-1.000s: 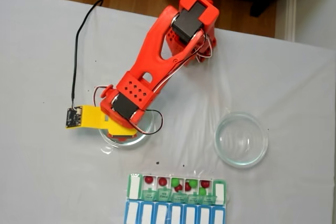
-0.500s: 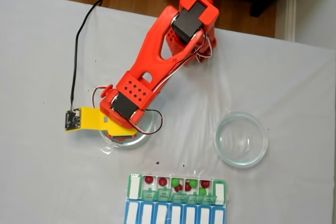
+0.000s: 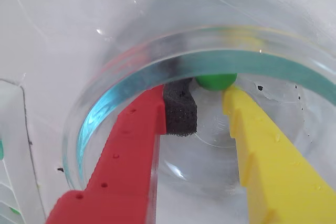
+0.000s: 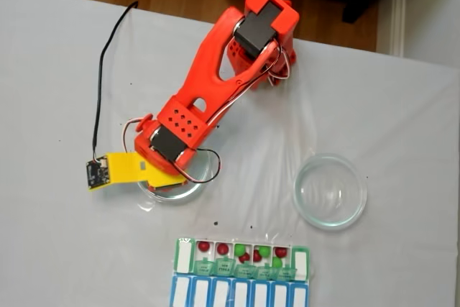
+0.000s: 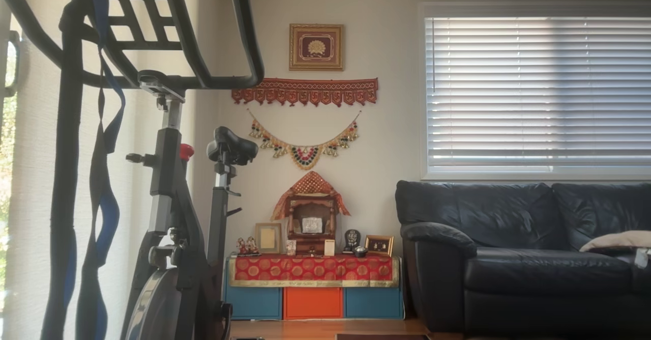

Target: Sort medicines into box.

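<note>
Daylight glows through the window blinds; the table is evenly bright; the glass dish blurs close-up, glinting.

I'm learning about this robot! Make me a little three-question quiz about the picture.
1. True or false: the claw is open inside a glass dish.
2. What colour is the ball between the claw's tips? A) red B) green C) blue
3. Fill in: in the fixed view, the other glass dish holds ____ balls.

Key: 1 true; 2 B; 3 no.
</note>
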Motion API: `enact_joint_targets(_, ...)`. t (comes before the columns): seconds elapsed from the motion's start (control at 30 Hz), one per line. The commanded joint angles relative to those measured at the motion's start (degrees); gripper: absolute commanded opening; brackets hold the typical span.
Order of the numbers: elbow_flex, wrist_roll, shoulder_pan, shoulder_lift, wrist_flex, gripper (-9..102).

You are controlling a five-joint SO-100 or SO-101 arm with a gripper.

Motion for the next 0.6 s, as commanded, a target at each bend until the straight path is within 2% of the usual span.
enact_joint_targets(0.0,-2.46,-0.44,0.44,4.22,-0.35,11)
enact_joint_targets(0.17,-0.97,-0.44,0.97,5.62,-0.18,17)
enact_joint_targets(0.57,-0.18,-0.97,1.85,6.94,-0.44,18)
